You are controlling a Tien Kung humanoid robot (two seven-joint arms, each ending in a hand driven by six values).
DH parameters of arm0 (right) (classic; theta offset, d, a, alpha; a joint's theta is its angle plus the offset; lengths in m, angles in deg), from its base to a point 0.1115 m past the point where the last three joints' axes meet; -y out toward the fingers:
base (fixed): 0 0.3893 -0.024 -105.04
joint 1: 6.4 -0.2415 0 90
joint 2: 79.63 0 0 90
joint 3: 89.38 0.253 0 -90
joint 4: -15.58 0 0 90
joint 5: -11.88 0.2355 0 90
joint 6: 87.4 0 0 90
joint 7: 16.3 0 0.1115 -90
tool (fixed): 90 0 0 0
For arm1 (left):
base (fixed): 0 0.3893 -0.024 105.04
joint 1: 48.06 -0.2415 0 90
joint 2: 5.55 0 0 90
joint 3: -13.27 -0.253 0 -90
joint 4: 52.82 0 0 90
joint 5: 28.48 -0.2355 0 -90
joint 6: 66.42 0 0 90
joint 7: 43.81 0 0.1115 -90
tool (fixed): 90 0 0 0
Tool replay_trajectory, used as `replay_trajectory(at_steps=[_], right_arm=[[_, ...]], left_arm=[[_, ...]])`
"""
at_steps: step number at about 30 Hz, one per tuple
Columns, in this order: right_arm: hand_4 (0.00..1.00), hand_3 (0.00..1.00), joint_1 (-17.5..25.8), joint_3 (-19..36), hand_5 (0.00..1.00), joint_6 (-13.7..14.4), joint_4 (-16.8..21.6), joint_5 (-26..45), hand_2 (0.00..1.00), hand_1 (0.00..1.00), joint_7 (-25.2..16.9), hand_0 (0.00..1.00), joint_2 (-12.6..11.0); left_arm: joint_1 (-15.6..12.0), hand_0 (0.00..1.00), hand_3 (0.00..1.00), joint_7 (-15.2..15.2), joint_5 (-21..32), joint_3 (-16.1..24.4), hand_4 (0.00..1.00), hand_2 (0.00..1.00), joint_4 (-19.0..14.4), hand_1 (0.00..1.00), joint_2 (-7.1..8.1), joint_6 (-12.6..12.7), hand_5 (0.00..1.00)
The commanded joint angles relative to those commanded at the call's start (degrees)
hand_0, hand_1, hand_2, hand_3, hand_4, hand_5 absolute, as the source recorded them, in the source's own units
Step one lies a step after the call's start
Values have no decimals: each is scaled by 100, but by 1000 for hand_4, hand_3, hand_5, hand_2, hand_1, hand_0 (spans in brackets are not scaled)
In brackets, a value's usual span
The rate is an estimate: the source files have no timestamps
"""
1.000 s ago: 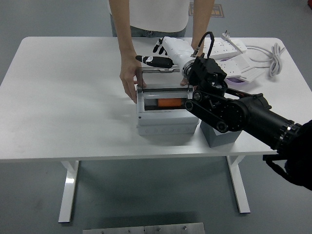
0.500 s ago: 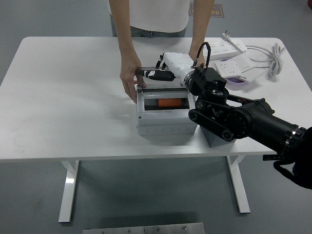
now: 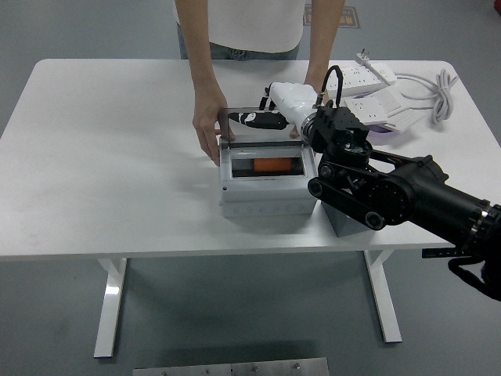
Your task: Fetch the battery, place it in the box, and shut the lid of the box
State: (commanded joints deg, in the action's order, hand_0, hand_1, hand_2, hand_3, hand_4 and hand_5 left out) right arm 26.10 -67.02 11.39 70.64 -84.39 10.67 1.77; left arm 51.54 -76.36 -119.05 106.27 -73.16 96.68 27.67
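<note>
My right hand (image 3: 266,119), fingers narrow on clear hinged lid (image 3: 258,129), has come down to it; orange battery (image 3: 272,166) sits in grey plastic box (image 3: 262,192). Lid still raised.

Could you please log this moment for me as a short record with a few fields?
table: white table
box: grey box near the front edge, open at the top
lid: clear lid raised at the box's far side
battery: orange battery inside the box
right hand: right hand at the lid's top edge
left arm: not in view
person: a hand steadies the box's far left corner
other: power strips at far right
</note>
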Motion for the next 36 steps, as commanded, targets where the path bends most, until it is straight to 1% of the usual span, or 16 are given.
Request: replay_trajectory(at_steps=[1,2,8,9,11,13,14,22,26,27,36], right_arm=[[998,568,14,-8,998,-2,7,-2,529,493,17,568,-5],[998,529,26,-13,998,0,12,-4,486,408,32,295,-8],[998,529,114,-40,998,-11,84,-36,486,408,93,295,-28],[998,501,129,-42,998,-22,107,-51,477,400,110,264,-33],[998,501,148,-44,998,-48,166,-103,477,400,149,264,-43],[998,501,152,-35,998,-84,253,-187,477,400,203,264,-58],[996,499,148,-24,998,-104,296,-229,483,401,230,236,-66],[998,495,153,82,998,-316,650,-510,483,403,449,232,-136],[998,495,189,68,998,-373,721,-562,483,403,483,232,-139],[980,479,198,65,998,-379,736,-569,477,398,487,214,-139],[975,475,234,-1,998,-455,821,-641,474,396,527,212,-138]], left_arm=[[-3,559,593,0,6,-3,682,649,0,721,1,2,181],[-5,559,594,-1,8,-4,682,653,0,721,2,3,180],[-14,559,594,1,27,-14,682,653,1,721,3,11,180],[-14,559,593,0,27,-13,683,654,1,721,3,12,182],[-15,559,593,2,27,-14,683,654,2,721,1,12,182],[-17,559,593,1,25,-14,683,654,1,721,-3,9,182],[-18,559,594,0,21,-13,684,654,1,721,-4,7,184],[-21,559,595,-8,7,-6,684,654,-2,721,-4,1,184],[-27,559,595,-19,-3,-4,684,654,-6,721,-18,-8,184],[-27,559,595,-19,-3,-4,685,658,-6,721,-22,-9,184],[-30,559,594,-29,-24,7,685,658,-11,722,-27,-15,184]])
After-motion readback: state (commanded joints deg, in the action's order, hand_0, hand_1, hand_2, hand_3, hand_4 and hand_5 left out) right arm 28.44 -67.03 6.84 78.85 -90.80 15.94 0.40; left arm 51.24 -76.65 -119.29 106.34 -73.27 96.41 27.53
